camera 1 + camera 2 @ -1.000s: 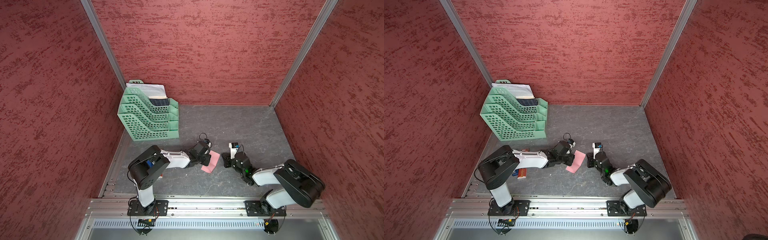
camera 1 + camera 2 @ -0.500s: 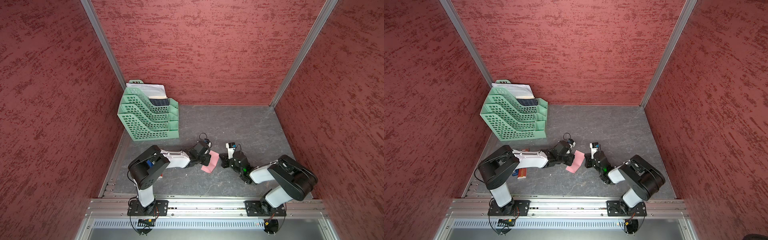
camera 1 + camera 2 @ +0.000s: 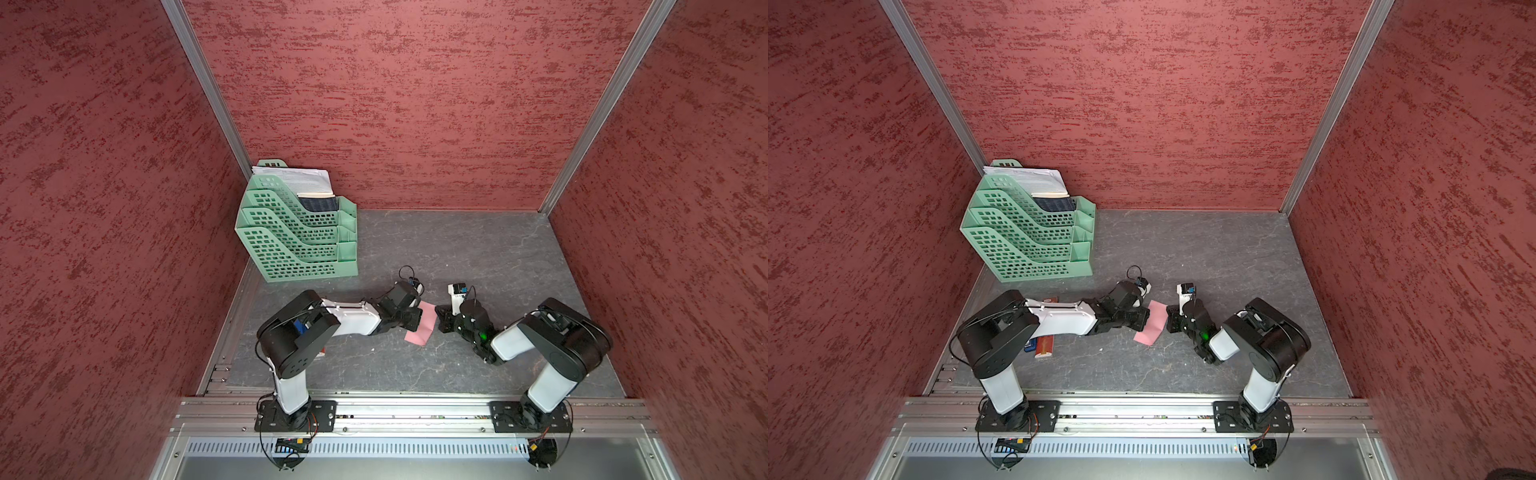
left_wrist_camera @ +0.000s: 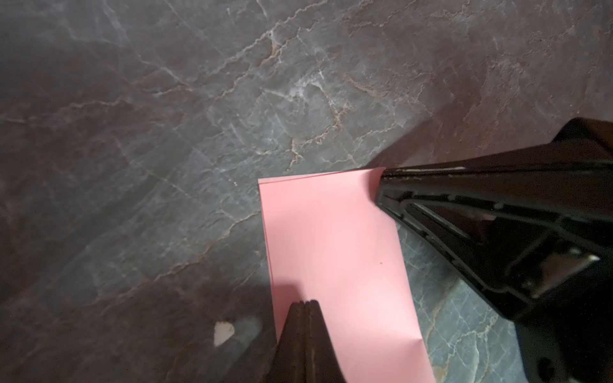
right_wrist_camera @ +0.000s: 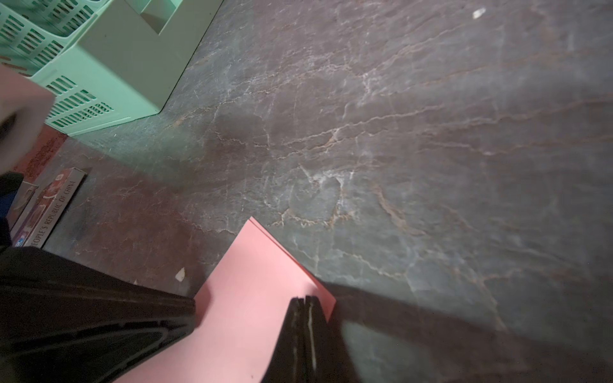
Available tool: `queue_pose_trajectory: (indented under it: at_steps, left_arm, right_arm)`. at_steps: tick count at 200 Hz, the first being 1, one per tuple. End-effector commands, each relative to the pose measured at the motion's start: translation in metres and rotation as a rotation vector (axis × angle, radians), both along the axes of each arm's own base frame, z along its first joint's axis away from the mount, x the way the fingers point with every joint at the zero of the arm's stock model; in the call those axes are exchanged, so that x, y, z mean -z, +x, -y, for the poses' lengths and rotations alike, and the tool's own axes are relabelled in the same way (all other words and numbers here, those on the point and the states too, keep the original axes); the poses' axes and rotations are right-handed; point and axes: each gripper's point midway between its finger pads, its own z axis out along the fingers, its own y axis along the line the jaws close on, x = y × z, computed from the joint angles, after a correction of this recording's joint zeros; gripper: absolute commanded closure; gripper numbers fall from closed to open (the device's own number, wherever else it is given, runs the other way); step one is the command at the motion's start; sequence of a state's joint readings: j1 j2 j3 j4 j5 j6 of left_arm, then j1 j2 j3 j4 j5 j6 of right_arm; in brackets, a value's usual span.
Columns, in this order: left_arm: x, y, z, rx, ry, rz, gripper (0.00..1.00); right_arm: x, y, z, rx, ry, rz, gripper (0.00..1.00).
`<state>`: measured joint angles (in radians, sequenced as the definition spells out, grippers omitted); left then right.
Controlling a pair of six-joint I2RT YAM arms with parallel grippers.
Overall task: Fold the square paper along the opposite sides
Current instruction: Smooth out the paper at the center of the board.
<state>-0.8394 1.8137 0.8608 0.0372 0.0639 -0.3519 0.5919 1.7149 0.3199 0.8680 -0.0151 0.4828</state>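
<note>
The square paper (image 3: 423, 328) (image 3: 1152, 326) is light pink and lies folded double on the grey table, between the two arms. In the left wrist view the paper (image 4: 331, 245) shows two nearly matching edges, one over the other. My left gripper (image 4: 304, 303) (image 3: 415, 321) is shut, its tip resting on top of the sheet near one long edge. My right gripper (image 5: 305, 298) (image 3: 439, 319) is also shut, tip down on the paper (image 5: 252, 298) close to a corner. Each wrist view shows the other gripper's closed fingers touching the sheet's opposite side. The paper's edge is pinched between my right gripper's jaws.
A green tray rack (image 3: 299, 241) (image 5: 99, 66) with white printed papers (image 3: 299, 176) stands at the back left. A red narrow box (image 3: 1045, 345) (image 5: 49, 205) lies under the left arm. A small white scrap (image 4: 224, 331) sits on the table beside the paper.
My right gripper has slid left onto the paper's edge and closed its jaws. The left gripper and the paper have stayed put.
</note>
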Motion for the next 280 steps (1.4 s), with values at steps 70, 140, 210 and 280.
queue_pose_trajectory:
  at_steps: [70,140,210,280]
  left_arm:
    - [0.089,-0.058,-0.089,-0.059,0.349,-0.293,1.0]
    - [0.085,-0.037,-0.088,-0.038,0.371,-0.254,1.0]
    - [0.09,-0.04,-0.09,-0.037,0.385,-0.27,1.0]
    - [0.093,-0.042,-0.089,-0.036,0.385,-0.282,1.0]
  right_arm:
    - [-0.032,0.01,0.008,-0.025,0.003,0.069,1.0]
    - [-0.033,-0.043,-0.035,-0.219,0.068,0.13,1.0]
    - [-0.002,-0.064,-0.031,-0.205,-0.012,0.044,1.0]
    - [-0.004,-0.044,-0.024,-0.155,0.022,0.021,1.0]
